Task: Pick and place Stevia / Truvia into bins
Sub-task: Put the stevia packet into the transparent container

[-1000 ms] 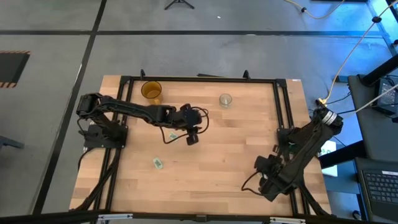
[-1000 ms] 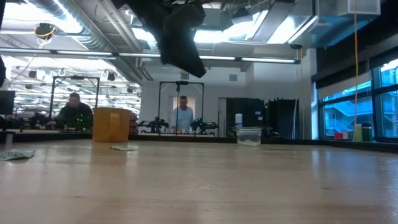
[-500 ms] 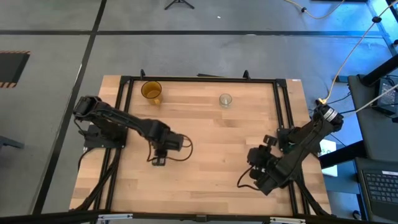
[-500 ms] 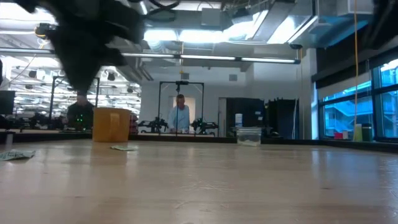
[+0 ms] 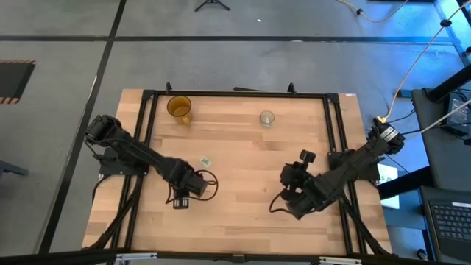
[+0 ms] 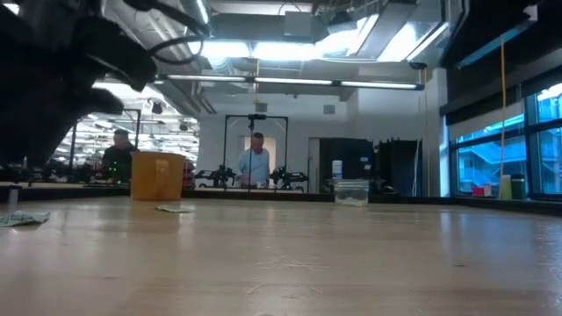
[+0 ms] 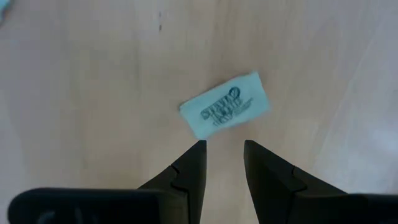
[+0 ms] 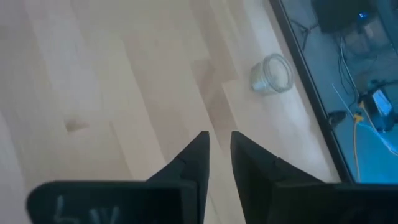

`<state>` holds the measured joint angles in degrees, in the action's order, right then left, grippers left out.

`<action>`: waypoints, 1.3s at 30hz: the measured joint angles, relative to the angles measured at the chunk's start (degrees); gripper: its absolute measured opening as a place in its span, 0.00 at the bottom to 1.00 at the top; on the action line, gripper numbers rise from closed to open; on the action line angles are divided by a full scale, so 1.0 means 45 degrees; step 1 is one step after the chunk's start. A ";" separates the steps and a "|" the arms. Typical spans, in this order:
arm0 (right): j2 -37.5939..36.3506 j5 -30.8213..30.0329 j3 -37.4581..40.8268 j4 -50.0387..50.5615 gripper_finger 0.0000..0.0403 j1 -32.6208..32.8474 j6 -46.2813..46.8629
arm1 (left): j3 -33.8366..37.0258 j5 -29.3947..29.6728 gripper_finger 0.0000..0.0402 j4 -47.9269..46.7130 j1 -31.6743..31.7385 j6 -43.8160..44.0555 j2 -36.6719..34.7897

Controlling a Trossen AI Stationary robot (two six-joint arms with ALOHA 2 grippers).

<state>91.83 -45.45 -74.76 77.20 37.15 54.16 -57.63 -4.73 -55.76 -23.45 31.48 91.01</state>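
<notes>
One white-and-green Stevia packet lies flat on the wooden table just ahead of my left gripper. That gripper points straight down near the table's near left, open, with nothing between its fingers. A second packet lies flat farther in. The clear round bin stands by the far edge. My right gripper hovers over the table's right half, slanting down toward the bin. Its fingers stand a narrow gap apart with nothing between them.
An amber cup stands at the far left of the table. Black frame rails run along the table's edges. In the low view the two packets lie flat at the left, and people stand in the room beyond.
My left gripper has swung from the table's middle toward the near left and sunk, tipping until it points straight down over the packet there. The second packet now shows where the arm had been. My right gripper has moved in toward the table's middle and turned.
</notes>
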 joint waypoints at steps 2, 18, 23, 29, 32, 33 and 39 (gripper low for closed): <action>0.0000 -0.0017 0.0000 -0.0443 0.16 -0.0225 -0.0502 | 0.0460 0.0000 0.25 0.0960 -0.0082 0.0304 -0.0015; 0.0000 0.0106 0.0000 -0.3227 0.12 -0.1184 -0.3424 | 0.2815 -0.0420 0.25 0.3498 -0.0124 0.0851 -0.0093; 0.0000 0.0101 0.0009 -0.3466 0.12 -0.1441 -0.3527 | 0.3086 -0.0231 0.25 0.4550 -0.0125 0.1081 -0.0097; 0.0000 0.0064 0.0670 -0.5038 0.12 -0.1745 -0.5654 | 0.3110 0.0232 0.25 0.6133 0.0074 0.1080 -0.0050; 0.0000 0.0114 0.1655 -0.7596 0.12 -0.1893 -0.7731 | 0.3120 0.1014 0.25 0.6790 0.0142 0.1082 -0.0035; 0.0000 0.0207 0.2054 -0.8674 0.12 -0.1956 -0.8359 | 0.3124 0.1193 0.25 0.6932 0.0181 0.1082 -0.0030; 0.0005 0.1010 0.3916 -1.4507 0.12 -0.2188 -1.1602 | 0.3113 0.1672 0.24 0.8136 0.0628 0.1075 0.0502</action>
<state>91.85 -40.91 -57.14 11.92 27.31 1.95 -43.62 2.79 -19.15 -20.63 36.32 93.26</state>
